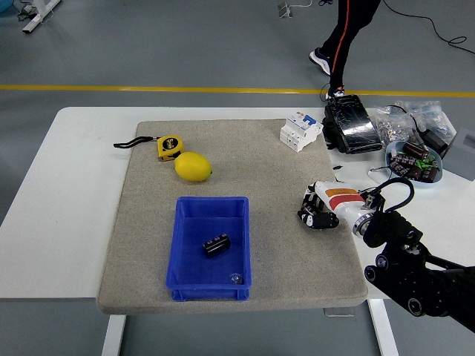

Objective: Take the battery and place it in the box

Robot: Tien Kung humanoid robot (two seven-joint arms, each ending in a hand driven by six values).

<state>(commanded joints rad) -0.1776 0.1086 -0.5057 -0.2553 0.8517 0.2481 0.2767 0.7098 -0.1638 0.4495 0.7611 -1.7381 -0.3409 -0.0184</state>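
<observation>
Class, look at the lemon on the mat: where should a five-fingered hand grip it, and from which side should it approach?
Grip the lemon across its narrower middle, coming from above. It lies on its side, long axis roughly left to right, with the blue box close in front; the tape measure sits close behind, so a side approach looks more crowded.

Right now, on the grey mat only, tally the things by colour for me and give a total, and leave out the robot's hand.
Yellow: 2, the tape measure and the lemon
Blue: 1, the box
Black: 1, the battery lying inside the box
White: 1, the circuit breaker
Total: 5
</observation>
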